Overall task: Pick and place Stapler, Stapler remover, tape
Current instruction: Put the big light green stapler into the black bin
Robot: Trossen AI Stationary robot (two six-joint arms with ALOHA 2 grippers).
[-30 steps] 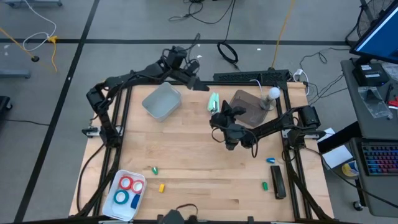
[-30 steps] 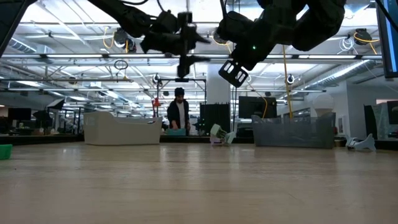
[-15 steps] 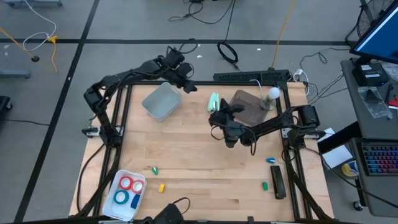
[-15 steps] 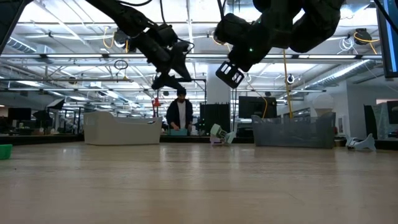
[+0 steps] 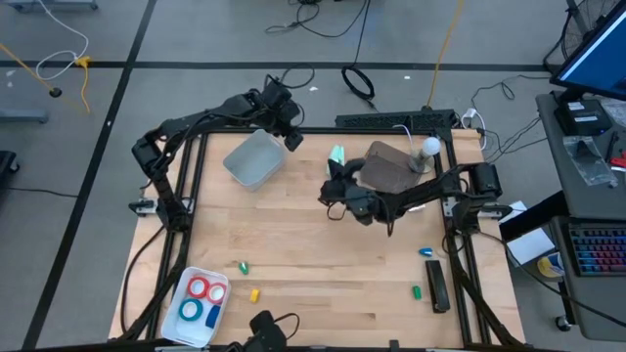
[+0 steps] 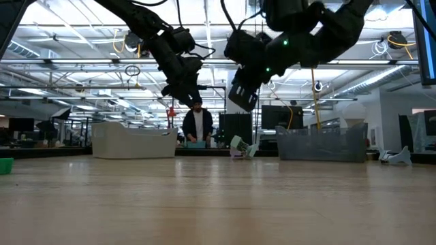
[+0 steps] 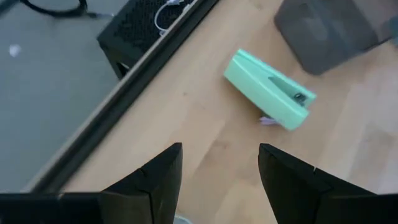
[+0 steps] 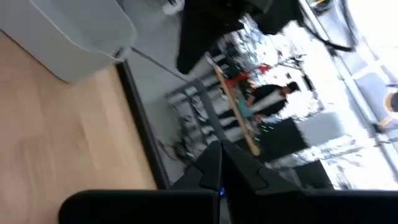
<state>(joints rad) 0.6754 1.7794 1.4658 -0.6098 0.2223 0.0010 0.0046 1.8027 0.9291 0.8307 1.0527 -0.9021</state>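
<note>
A mint-green stapler (image 5: 337,154) (image 7: 268,89) lies flat on the wooden table near its far edge, beside a dark grey tray (image 5: 389,166). My left gripper (image 5: 290,139) (image 7: 217,168) hangs open above the far edge, tipped downward, with the stapler ahead of its fingers. My right gripper (image 5: 331,188) (image 8: 217,163) is shut and empty, raised over the table's middle, close to the stapler's near side. Red and blue tape rolls (image 5: 201,296) lie in a white tray (image 5: 182,326) at the near left corner. I cannot pick out the stapler remover among the small pieces.
A pale grey bin (image 5: 254,159) stands at the far left, under the left arm. Small green, yellow and blue pieces (image 5: 243,266) (image 5: 427,251) and a black bar (image 5: 437,286) lie near the front. A person (image 6: 196,126) stands in the room beyond.
My left gripper has tipped from level to pointing down and drawn slightly back toward the table's left, still open. My right gripper has shifted toward the table's left and turned, staying shut. The stapler has not moved.
</note>
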